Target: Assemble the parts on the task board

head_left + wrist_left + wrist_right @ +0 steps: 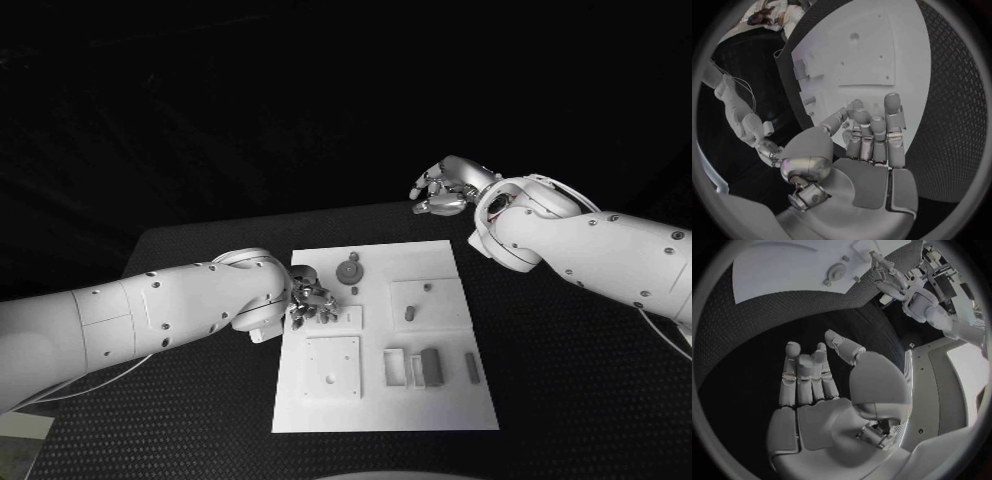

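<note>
The white task board (450, 400) lies in the middle of the black table. Grey parts rest on it: a round part (349, 270) near the far edge, a small piece (411, 312) on a raised pad, and upright bars (430, 367) toward the near right. My left hand (312, 300) hovers over the board's left edge beside the round part, fingers bent downward and holding a small grey part; in the left wrist view the hand (870, 135) has its fingers above the board (898, 30). My right hand (443, 190) is raised beyond the board's far right corner, its fingers (804, 375) spread and empty.
A raised square plate with small holes (332, 365) sits at the board's near left, with a thin bar (472, 367) at the right. The black textured table (577, 380) stretches free on both sides. The right wrist view shows the round part (836, 274) and my left hand (886, 275).
</note>
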